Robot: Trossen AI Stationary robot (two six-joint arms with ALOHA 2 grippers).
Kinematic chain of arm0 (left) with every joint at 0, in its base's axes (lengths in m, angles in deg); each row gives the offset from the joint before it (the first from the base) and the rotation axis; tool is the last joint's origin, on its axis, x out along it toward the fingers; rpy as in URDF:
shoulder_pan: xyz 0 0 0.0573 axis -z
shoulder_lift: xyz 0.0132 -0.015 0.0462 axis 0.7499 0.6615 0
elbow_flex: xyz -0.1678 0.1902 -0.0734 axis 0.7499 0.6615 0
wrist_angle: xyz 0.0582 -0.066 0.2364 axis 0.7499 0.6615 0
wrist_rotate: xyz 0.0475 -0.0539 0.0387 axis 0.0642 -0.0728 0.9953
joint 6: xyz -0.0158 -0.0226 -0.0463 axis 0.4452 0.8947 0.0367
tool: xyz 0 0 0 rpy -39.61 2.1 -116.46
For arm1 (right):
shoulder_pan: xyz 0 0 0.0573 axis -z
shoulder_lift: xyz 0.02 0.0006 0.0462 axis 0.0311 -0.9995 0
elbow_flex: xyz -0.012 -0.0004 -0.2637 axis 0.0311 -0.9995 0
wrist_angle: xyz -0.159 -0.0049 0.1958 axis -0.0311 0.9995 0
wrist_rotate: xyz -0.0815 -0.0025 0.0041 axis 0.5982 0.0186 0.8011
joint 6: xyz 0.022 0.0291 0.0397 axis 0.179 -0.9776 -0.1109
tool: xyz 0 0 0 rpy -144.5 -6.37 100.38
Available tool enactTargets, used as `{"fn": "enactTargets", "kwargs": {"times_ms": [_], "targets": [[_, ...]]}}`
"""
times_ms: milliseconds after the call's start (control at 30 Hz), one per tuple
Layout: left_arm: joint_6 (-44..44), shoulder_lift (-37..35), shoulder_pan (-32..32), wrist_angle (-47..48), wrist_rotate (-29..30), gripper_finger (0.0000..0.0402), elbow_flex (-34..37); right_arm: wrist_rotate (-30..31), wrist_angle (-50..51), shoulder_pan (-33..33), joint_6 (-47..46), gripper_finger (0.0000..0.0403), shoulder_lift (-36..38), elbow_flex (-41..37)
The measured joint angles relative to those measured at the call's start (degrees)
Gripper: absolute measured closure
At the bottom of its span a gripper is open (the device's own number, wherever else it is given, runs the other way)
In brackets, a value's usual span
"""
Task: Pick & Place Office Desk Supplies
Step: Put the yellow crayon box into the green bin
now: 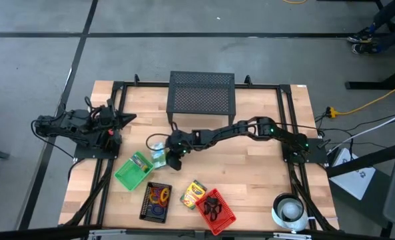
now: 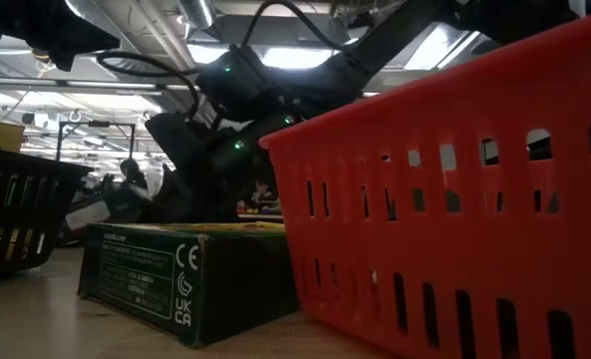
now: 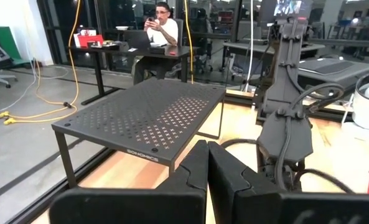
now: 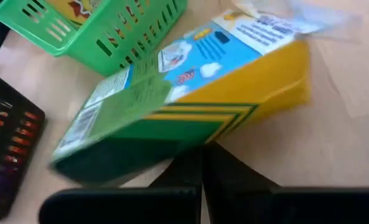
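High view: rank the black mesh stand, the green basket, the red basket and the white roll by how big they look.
1. black mesh stand, clearly largest.
2. and 3. green basket and red basket: they look alike, so I won't rank them.
4. white roll, smallest, though not far behind the baskets.

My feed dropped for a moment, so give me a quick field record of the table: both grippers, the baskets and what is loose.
right gripper: shut, holding nothing, extended to mid-table just by a tilted crayon box
left gripper: shut, parked at the table's left edge, facing the mesh stand
green basket: near the front left, a box inside
black basket: holds coloured rings
red basket: holds black clips
loose item: second crayon box between the black and red baskets
white roll: front right corner
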Motion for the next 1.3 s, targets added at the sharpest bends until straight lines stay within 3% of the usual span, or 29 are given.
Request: {"fn": "enactTargets", "kwargs": {"times_ms": [100, 633, 800, 933, 1100, 1200, 1300], "targets": [[-0.4, 0.0, 0.0, -0.1, -1.2, 0.0399, 0.1, 1.0, -4.4, -0.1, -0.2, 0.0403, 0.2, -2.5], [-0.6, 0.0, 0.0, -0.2, -1.5, 0.04, 0.1, -2.1, -3.0, -0.3, -0.3, 0.0403, 1.2, -2.2], [1.6, 0.6, 0.0, -0.7, -8.0, 0.0399, 0.1, -1.3, -3.1, -0.3, -0.2, 0.0403, 1.2, -2.2], [5.6, 4.5, 0.0, 0.4, -13.6, 0.0398, 0.1, -2.9, -4.4, 0.5, -0.7, 0.0403, 1.6, -2.4], [8.3, 12.4, 0.0, 1.6, -12.9, 0.0398, 0.1, -4.9, -5.1, 0.9, -1.0, 0.0403, 2.1, -2.5], [14.6, 18.4, -0.8, 5.5, -11.1, 0.0398, -1.5, -5.1, -5.1, 0.9, -0.7, 0.0403, 2.1, -2.5], [19.7, 23.7, -2.2, 8.1, -15.4, 0.0398, -2.5, -5.4, -5.2, 0.9, -0.7, 0.0403, 2.1, -2.5]]}}
